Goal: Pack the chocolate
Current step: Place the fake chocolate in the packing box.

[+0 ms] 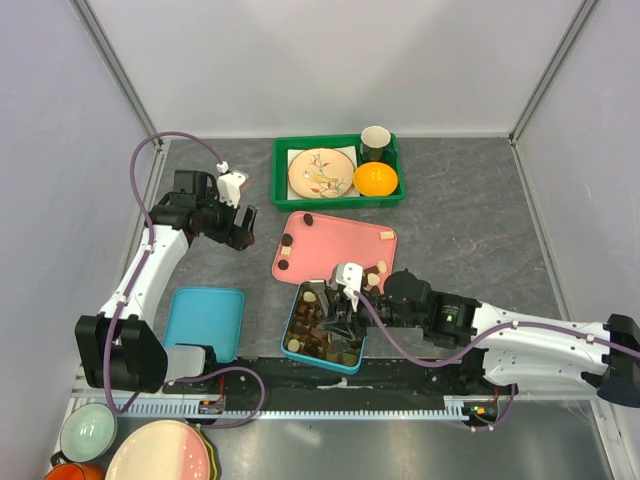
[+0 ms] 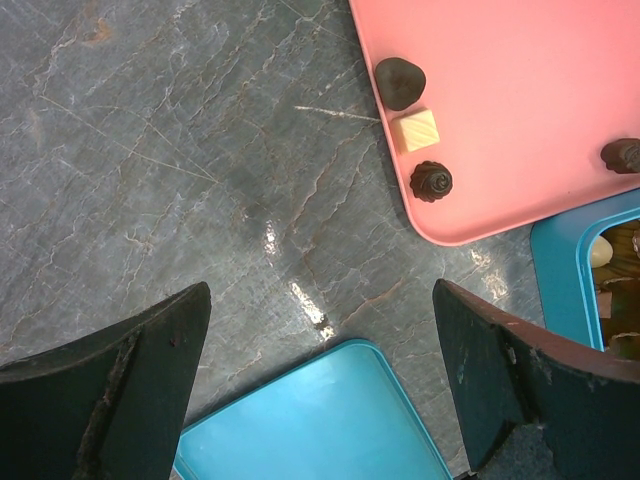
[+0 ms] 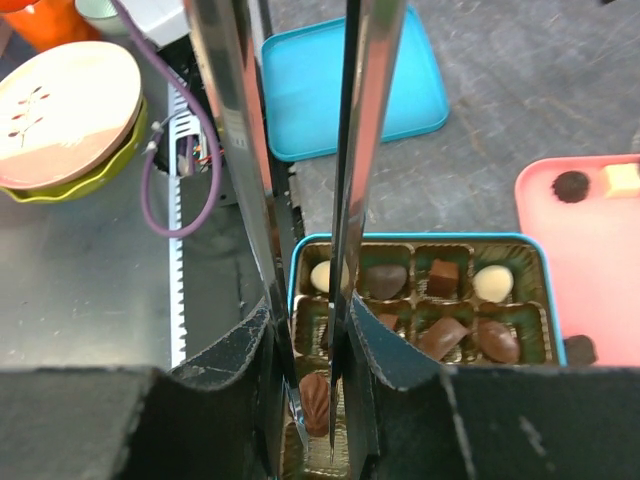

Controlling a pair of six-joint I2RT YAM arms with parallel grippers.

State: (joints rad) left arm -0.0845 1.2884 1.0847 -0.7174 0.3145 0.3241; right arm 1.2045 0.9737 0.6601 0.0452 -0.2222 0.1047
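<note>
I see right gripper (image 3: 310, 335) narrow, clamped on metal tongs (image 3: 225, 120). Oval brown chocolate (image 3: 315, 400) shows between the blades, over the box (image 3: 420, 240); I can't tell if it's pinched or seated. Visible cells are mostly filled. Box edge lies just beside the pink tray (image 1: 350, 235), no working gap there. Loose pieces (image 2: 415, 130) hug the tray rim. Left gripper (image 2: 322, 290) wide, holding nothing, over bare desk (image 2: 150, 150) between tray corner and blue lid (image 2: 310, 420); free room on its outer side.
</note>
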